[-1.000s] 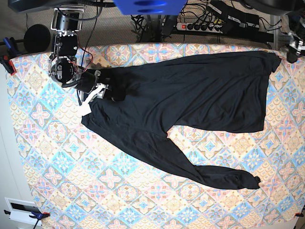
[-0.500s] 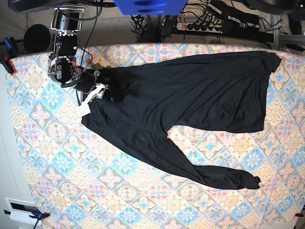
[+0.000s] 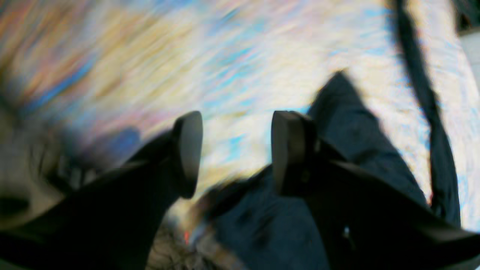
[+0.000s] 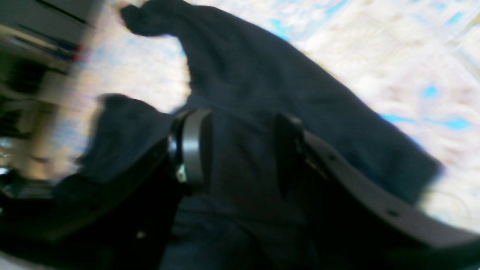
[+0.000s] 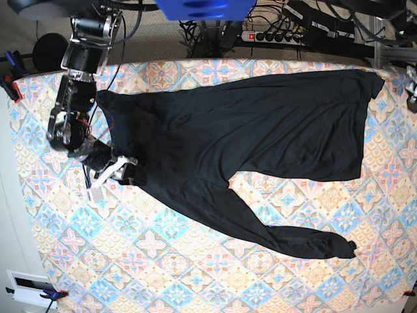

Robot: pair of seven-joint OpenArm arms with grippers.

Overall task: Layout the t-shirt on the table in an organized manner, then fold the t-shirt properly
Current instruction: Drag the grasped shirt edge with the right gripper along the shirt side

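Note:
The black t-shirt [image 5: 260, 130] lies spread across the far half of the table [image 5: 163, 261], one long sleeve [image 5: 287, 238] trailing toward the near right. My right gripper [image 5: 130, 175] sits at the shirt's left edge. In the right wrist view it [image 4: 240, 150] stands open, jaws wide apart, with the t-shirt's black fabric [image 4: 262, 75] lying under and between them. My left gripper [image 3: 234, 150] is open with nothing between its fingers, over patterned table cloth [image 3: 243, 56] at an edge of the t-shirt [image 3: 356, 131]. That view is blurred. In the base view only a bit of the left arm [image 5: 412, 91] shows at the right edge.
Behind the table's far edge lie a power strip [image 5: 280, 34] and cables. A round black object [image 5: 51, 52] sits off the far left corner. Clamps [image 5: 10, 85] grip the cloth at the left edge, and a white box [image 5: 29, 287] lies off the near left corner.
The right arm has swung down the shirt's left edge toward the near side, uncovering the shirt's far left corner. The left arm's tip has shifted a little lower at the right edge.

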